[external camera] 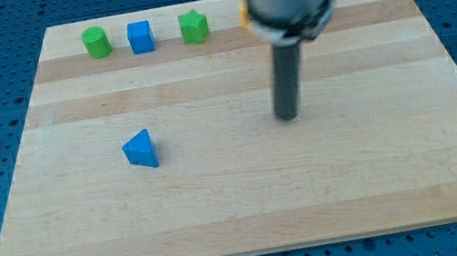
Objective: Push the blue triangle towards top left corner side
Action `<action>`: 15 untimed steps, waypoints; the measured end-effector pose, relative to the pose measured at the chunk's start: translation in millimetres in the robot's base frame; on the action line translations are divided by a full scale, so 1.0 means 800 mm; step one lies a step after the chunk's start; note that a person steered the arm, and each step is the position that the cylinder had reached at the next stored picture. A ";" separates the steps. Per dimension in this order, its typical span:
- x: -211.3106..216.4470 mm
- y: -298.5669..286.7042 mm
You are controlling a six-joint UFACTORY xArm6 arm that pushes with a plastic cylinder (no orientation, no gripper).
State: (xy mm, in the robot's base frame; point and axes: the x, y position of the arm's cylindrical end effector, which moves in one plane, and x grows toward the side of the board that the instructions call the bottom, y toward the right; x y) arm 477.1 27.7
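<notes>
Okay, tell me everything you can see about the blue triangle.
The blue triangle is a small solid wedge-shaped block, plain matte blue, plastic-looking. It lies alone on the pale wooden board, left of centre, one corner pointing up the view. Nothing touches it. My tip stands well off to its right, and the row of blocks near the top edge is far from it.

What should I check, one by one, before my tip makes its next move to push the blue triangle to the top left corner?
1. Blue triangle lies on the board, free on all sides: ok.
2. My tip is in view, to the view's right of the triangle, well apart from it: ok.
3. Tip is at the triangle's lower right, ready to push up-left: not ok; it is level with the triangle and far off.
4. Way to the top left corner is free: cannot tell; the green cylinder and blue cube stand near that line.
5. Orange block behind the arm: mostly hidden, cannot tell.
</notes>
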 end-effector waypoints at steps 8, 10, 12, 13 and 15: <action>-0.065 -0.391; -0.145 -0.370; -0.116 -0.351; -0.114 -0.322; -0.153 -0.351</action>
State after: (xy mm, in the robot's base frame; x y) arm 355.0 -253.0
